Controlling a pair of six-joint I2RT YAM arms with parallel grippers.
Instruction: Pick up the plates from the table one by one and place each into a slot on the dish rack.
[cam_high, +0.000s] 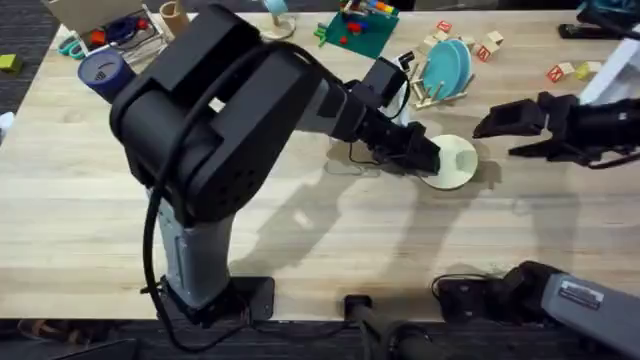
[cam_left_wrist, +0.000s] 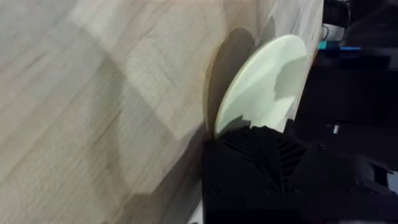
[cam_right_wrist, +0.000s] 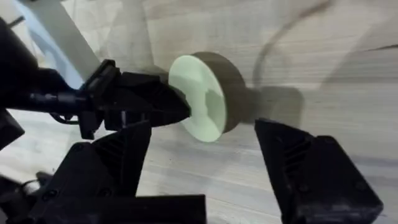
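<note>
A cream plate (cam_high: 455, 160) stands tilted on its edge on the table (cam_high: 300, 230), right of centre. My left gripper (cam_high: 427, 157) reaches across from the left and is shut on the plate's near rim. In the right wrist view the plate (cam_right_wrist: 198, 99) is raised off the wood, with the left gripper (cam_right_wrist: 166, 106) clamped on its side. One black finger (cam_left_wrist: 261, 168) covers the plate's (cam_left_wrist: 267, 74) lower part. My right gripper (cam_high: 515, 135) hovers open just right of the plate, empty. A turquoise-blue plate (cam_high: 447, 65) stands upright in the dish rack (cam_high: 432, 95) behind.
A green block board (cam_high: 360, 30) sits at the back centre, and loose wooden blocks (cam_high: 565, 70) lie at the back right. A blue cup (cam_high: 100, 70) and a tray of tools (cam_high: 115, 30) are at the back left. The left arm's bulk covers the table's middle.
</note>
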